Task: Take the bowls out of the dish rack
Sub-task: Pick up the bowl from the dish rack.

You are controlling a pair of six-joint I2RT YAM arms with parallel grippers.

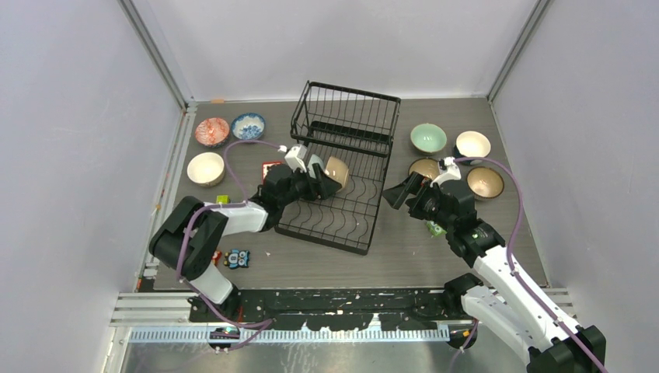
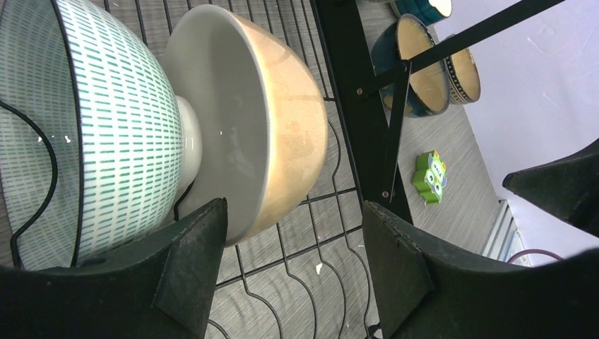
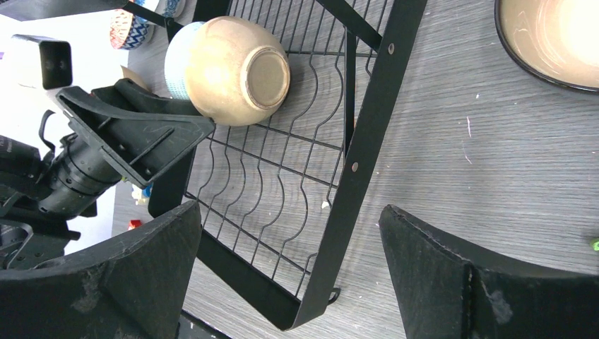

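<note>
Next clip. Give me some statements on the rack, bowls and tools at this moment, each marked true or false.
1. A tan bowl and a green-dashed bowl stand on edge in the dish rack. True.
2. The right tool holds a bowl. False: it is open and empty, beside the rack.
3. The pale green bowl sits outside the rack, to its right. True.
4. The left tool is shut on the tan bowl. False: its jaws stand open at that bowl.
5. Both racked bowls are in the box-like basket. False: they stand on the flat tray part.
</note>
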